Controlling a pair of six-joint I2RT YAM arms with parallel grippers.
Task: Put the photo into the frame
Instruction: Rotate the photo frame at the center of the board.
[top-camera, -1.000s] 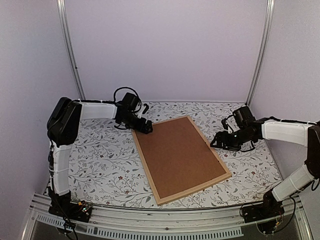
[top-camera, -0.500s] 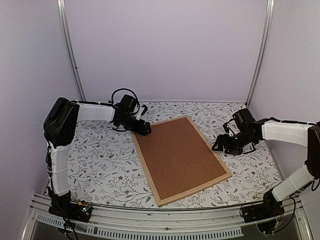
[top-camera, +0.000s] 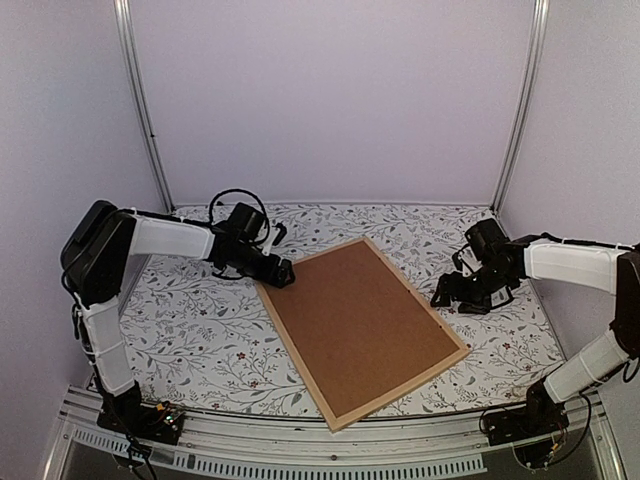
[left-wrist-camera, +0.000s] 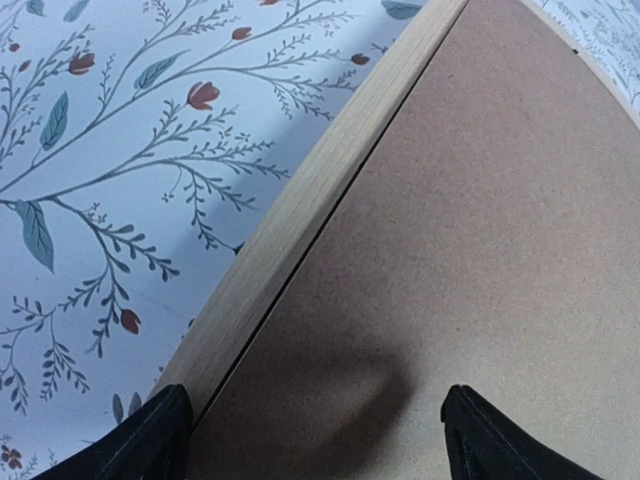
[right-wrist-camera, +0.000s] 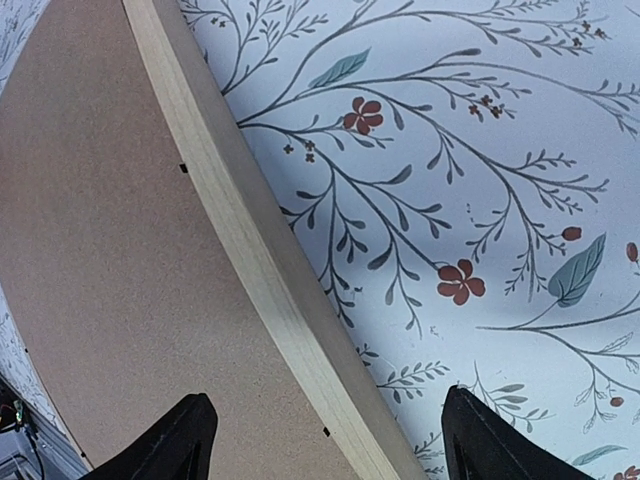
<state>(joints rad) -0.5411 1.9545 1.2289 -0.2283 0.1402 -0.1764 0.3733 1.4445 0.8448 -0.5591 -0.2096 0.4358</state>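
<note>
Between the fingertips of the left gripper (left-wrist-camera: 312, 425) I saw nothing clamped. Its two dark fingers (left-wrist-camera: 150, 440) stood wide apart, one above the flowered tablecloth (left-wrist-camera: 100, 200) and the other above the brown backing board (left-wrist-camera: 480, 200). The pale wooden bar of the frame (left-wrist-camera: 300, 215) ran forward through the gap between them and away from the wrist. Whether either tip touched the wood or the board, I could not tell.

From overhead, that gripper sat at one corner of the frame, the corner farthest from the arm bases on its own side. The frame lay flat on the cloth, back side up and turned askew, reaching away from the gripper toward the other arm and the near edge. The board filled the whole opening inside the bars. Whether the photo lay beneath it, I could not see.

At the right gripper (right-wrist-camera: 328, 420) the fingers (right-wrist-camera: 190, 440) were likewise spread and held nothing. One hung above the board and the other above the cloth, with the frame's long bar crossing the gap between them. Two small dark notches showed along the bar's inner edge. Overhead, this gripper hovered low, just beside that long bar, and the frame lay between the two grippers.
</note>
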